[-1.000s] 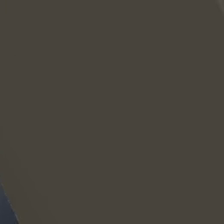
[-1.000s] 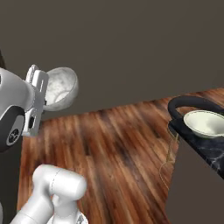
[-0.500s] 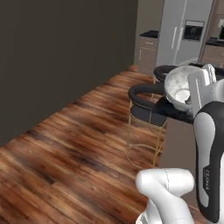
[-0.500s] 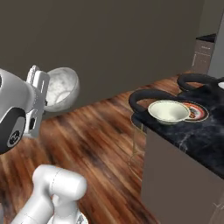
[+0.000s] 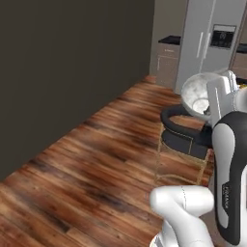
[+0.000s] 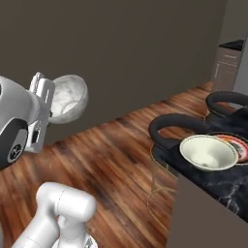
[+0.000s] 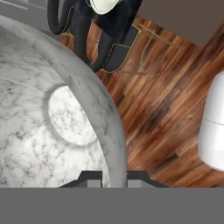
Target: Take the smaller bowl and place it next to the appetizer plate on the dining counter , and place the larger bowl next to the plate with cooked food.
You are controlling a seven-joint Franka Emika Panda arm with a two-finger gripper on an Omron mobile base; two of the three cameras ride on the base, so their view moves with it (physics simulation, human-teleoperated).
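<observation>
The smaller bowl [image 5: 197,91], pale and marbled, hangs in the air, tipped on its side. My gripper [image 5: 218,94] is shut on its rim. From the right base the smaller bowl [image 6: 69,97] shows left of centre, with the gripper [image 6: 46,97] holding it. In the hand view the smaller bowl [image 7: 52,122] takes up the left side, its rim pinched between the fingers of the gripper [image 7: 114,176]. The larger bowl [image 6: 208,152], cream inside, sits on the dining counter [image 6: 220,186] beside the plate with cooked food [image 6: 238,147]. The larger bowl [image 7: 104,4] also peeks in at the hand view's top. The appetizer plate is out of view.
Black round-backed stools [image 6: 169,127] [image 5: 185,136] stand along the counter over the wooden floor [image 5: 96,178]. A dark wall [image 5: 58,62] runs along the left. A grey fridge [image 5: 212,38] and cabinets stand at the far end.
The whole picture has shifted as the base drove and turned: the wall gave way to floor, stools and counter, now nearer. The smaller bowl stays held in the gripper.
</observation>
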